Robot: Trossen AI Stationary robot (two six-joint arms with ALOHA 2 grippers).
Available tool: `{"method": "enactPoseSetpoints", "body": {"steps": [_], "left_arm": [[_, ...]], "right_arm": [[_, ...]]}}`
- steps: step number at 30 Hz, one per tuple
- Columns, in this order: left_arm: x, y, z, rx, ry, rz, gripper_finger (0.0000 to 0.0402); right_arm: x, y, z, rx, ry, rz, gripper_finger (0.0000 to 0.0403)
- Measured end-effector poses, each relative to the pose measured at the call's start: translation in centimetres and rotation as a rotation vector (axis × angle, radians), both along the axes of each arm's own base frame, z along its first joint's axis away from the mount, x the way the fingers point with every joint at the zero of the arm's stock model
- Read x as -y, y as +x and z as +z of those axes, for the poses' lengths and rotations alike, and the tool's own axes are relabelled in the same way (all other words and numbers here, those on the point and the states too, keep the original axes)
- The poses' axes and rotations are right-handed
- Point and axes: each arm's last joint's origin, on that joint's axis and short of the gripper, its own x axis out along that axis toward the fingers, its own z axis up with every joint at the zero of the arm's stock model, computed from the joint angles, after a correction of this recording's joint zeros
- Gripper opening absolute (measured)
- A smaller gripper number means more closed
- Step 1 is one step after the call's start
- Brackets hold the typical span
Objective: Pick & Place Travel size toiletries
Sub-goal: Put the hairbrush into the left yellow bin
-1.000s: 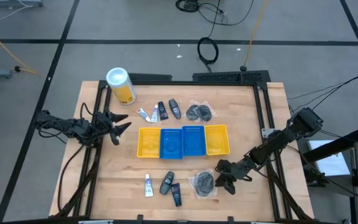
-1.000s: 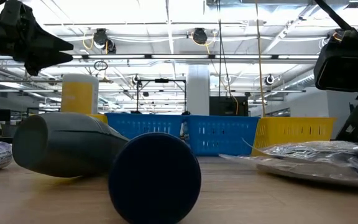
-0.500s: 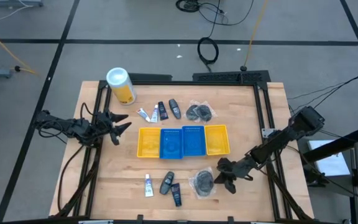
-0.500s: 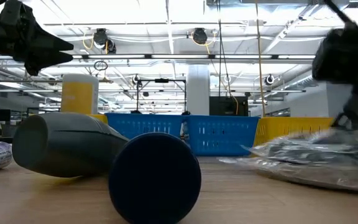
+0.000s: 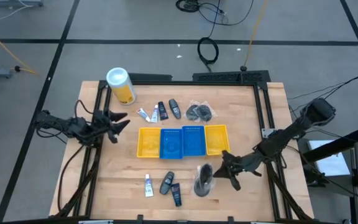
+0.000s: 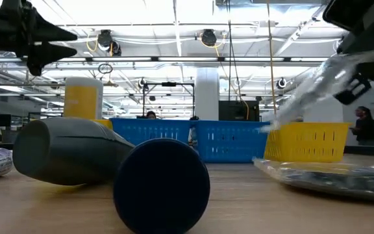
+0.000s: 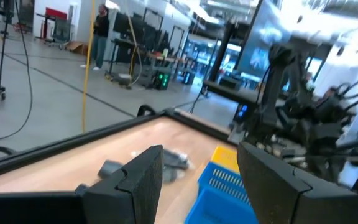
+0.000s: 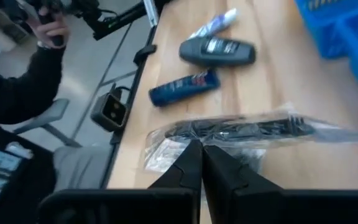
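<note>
My right gripper is shut on a clear packet with dark contents at the near right of the table. A second clear packet lies flat under it. Left of them lie a white tube, a grey oval piece and a navy mini bottle. Beyond the bins lie another tube, bottle, grey oval and packets. My left gripper hovers open over the table's left side. My right gripper pinches the clear packet by one long edge between its two shut fingers, which come from the table's right. The packet is raised off the table and hangs slanting, with its lower end toward the left in the low view.
A row of bins crosses the table's middle: yellow, blue, blue, yellow. A big yellow canister with a white lid stands at the far left corner. A person's dark sleeve shows beyond the near edge.
My right gripper has risen and moved a little toward the bins, taking the clear packet with it. The packet lay flat on the table a second ago; now it is lifted and tipped on edge, while the packet under it has stayed.
</note>
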Motion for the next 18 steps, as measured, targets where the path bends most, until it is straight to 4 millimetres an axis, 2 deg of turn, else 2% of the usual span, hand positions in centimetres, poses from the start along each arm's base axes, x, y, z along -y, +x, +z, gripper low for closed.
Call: {"method": "enactPoseSetpoints", "body": {"steps": [9, 18], "left_arm": [[0.0, -0.1, 0.4, 0.043, -0.018, -0.001, 0.0207], [0.1, 0.0, 0.5, 0.064, -0.036, -0.051, 0.0207]], "right_arm": [[1.8, -0.5, 2.9, 0.163, -0.129, -0.052, 0.0000], [4.1, 0.1, 3.9, 0.217, -0.203, -0.123, 0.0000]]}}
